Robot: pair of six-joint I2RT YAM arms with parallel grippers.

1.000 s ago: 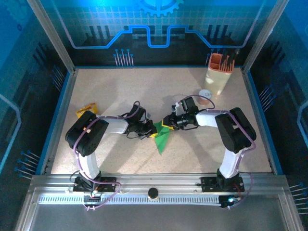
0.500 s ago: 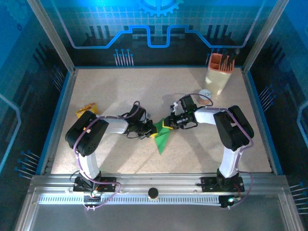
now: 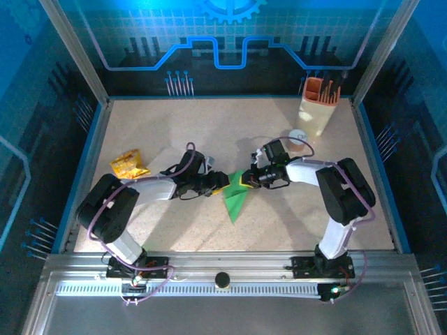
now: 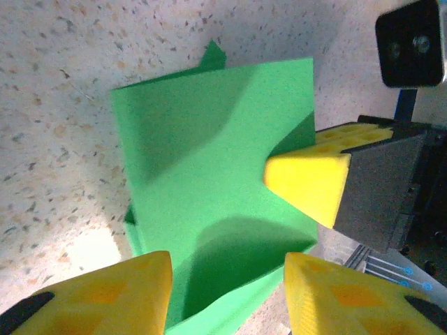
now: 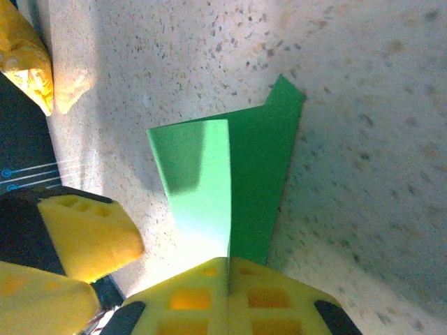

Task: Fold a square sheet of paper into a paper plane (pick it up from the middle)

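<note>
The bright-green sheet of paper, folded into a narrow pointed shape, lies mid-table with its tip toward the near edge. My right gripper comes in from the right and is shut on the paper's upper end; in the right wrist view the yellow fingertips meet on the raised fold of the paper. My left gripper faces it from the left. Its yellow fingers stand apart over the paper, one either side of the near edge, with the gripper open. The right gripper's finger rests on the sheet.
A crinkled yellow-orange snack packet lies to the left of the arms. A cream holder with orange tools stands at the back right, and a small round object lies in front of it. Blue rails edge the table.
My left gripper has opened and let go of the paper, and has risen a little. The right gripper has shut on the paper's upper end.
</note>
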